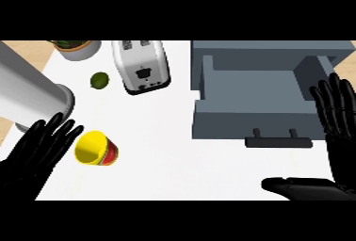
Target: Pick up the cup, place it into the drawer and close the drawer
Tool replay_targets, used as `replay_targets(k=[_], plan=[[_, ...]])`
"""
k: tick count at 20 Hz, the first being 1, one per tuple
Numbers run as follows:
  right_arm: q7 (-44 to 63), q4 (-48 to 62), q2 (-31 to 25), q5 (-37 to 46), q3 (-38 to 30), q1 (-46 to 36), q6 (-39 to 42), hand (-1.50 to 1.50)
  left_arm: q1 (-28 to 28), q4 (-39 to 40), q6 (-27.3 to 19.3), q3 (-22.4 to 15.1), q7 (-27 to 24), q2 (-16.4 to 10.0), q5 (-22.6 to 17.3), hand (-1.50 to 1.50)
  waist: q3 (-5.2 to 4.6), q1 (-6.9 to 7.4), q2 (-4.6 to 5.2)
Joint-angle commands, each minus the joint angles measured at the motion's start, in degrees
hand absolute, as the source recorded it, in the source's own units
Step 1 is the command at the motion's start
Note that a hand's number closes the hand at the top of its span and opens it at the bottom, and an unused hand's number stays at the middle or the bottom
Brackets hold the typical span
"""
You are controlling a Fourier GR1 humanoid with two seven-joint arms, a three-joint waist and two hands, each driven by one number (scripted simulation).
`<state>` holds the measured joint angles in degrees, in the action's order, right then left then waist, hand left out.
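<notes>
- The yellow plastic cup with a red band (95,148) stands upright on the white worktop (173,164), left of the open grey box-shaped drawer (250,124).
- The left hand (35,150), farther left of the drawer, is spread and empty.
- The right hand (341,141), at the drawer's right, has straight fingers and is empty.

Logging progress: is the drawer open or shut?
Open: the drawer is pulled out, its inside showing behind the front panel and handle.

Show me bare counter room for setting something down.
Widest bare patch: the white counter between the yellow, red-banded cup and the open grey drawer. A narrower strip runs between the silver toaster and that drawer. Crowded: upper left, round the green fruit, steel cylinder and left hand.
</notes>
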<state>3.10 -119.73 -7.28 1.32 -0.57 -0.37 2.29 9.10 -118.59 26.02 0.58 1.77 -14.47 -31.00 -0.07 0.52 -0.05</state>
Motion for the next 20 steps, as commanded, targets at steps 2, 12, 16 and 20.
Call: replay_targets(k=[2,12,16,20], plan=[[-4.43,3.61,0.73,1.31,1.14,1.88,1.18,-1.50,0.97,6.61,7.33,6.06,2.40,-5.79,-11.60,-1.50,0.06,-0.37,0.10],[1.21,3.54,-1.44,-0.78,-2.47,-4.28,2.58,-1.50,-5.90,27.31,12.50,10.58,-8.31,-1.37,5.33,-1.50,0.02,-0.73,0.12],[-3.67,6.17,-2.58,-3.21,-6.32,-2.15,4.47,-1.50,-4.68,34.86,15.97,13.45,-14.85,-2.79,10.76,-1.50,0.03,-0.71,0.13],[-8.02,6.12,-0.71,0.66,-3.35,1.56,4.32,-1.50,-9.10,42.69,13.66,15.20,-18.12,-3.79,15.75,-1.50,0.04,-0.85,0.12]])
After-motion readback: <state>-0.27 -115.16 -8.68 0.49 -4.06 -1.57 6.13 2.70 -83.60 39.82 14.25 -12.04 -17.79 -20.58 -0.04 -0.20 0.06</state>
